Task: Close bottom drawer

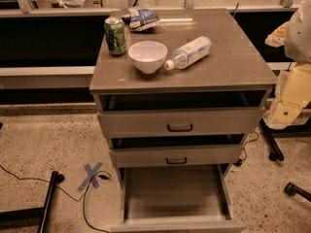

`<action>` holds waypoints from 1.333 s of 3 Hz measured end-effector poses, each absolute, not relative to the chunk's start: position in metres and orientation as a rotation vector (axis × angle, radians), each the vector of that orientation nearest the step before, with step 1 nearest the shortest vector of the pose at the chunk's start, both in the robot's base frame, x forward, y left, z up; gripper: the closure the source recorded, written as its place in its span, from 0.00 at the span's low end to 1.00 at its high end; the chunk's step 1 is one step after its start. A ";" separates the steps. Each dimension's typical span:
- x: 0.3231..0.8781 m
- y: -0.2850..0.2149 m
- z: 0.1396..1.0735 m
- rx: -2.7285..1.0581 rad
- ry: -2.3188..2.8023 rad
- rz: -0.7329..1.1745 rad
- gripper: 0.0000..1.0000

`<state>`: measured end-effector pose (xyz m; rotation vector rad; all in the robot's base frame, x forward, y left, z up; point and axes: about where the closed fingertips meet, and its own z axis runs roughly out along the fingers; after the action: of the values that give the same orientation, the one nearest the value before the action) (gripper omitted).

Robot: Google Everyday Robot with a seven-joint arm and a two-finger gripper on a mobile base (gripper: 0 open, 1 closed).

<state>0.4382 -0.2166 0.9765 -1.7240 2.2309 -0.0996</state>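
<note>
The bottom drawer (pixel 175 191) of the grey-beige cabinet (pixel 233 67) is pulled far out toward me. Its plain grey interior shows and holds nothing. The top of its front panel (pixel 177 225) lies at the lower edge of the view, and its handle is hidden. The middle drawer (pixel 176 155) and the top drawer (pixel 180 122) above it each stand a little open, with dark handles. My gripper is in view at the right edge.
On the cabinet top stand a green can (pixel 115 36) and a white bowl (pixel 147 56), with a lying water bottle (pixel 189 52) and a snack bag (pixel 142 19). Black cables and a blue tape cross (pixel 92 174) lie on the floor at left. Black stand legs (pixel 46 205) are at left, a wheeled base (pixel 274 152) and my white-yellow gripper (pixel 294 81) at right.
</note>
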 end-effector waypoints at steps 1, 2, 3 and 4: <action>0.439 -0.217 0.974 -1.725 2.234 -0.094 0.00; 0.444 -0.220 0.962 -1.729 2.251 -0.065 0.00; 0.443 -0.239 0.907 -1.722 2.284 -0.027 0.00; 0.424 -0.262 0.795 -1.772 2.324 0.171 0.00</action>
<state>0.4240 -0.2623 0.7947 -1.7721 2.3239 0.1709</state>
